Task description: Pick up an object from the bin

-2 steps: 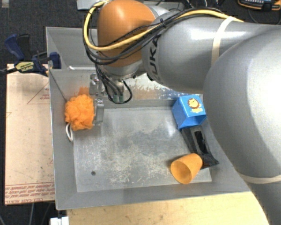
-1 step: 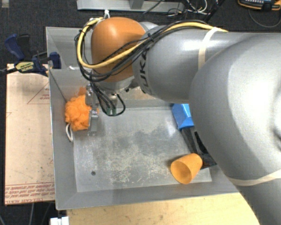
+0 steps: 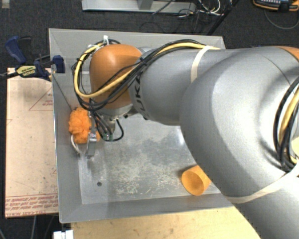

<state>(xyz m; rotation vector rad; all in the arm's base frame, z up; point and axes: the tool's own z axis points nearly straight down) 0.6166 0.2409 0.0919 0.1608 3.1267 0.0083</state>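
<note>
Camera view from above: the grey arm [image 3: 229, 113] reaches in from the right and covers the right and far part of the bin [image 3: 139, 168]. The bin's bare grey floor is scuffed and speckled towards the middle. At the wrist sits a rounded orange cover [image 3: 112, 68], with yellow and black cables [image 3: 79, 78] looped around it.

A small orange cup-like cylinder [image 3: 194, 180] lies on the floor at the near right, just beside the arm's edge and well apart from the gripper. A lumpy, fuzzy orange thing [image 3: 78, 123] lies against the left wall, about midway between far and near.

The gripper [image 3: 89, 144] hangs low beside that wall, with the lump touching or just beside its left, far side. Whether the jaws are parted or closed, or have hold of the lump, cannot be told.
</note>
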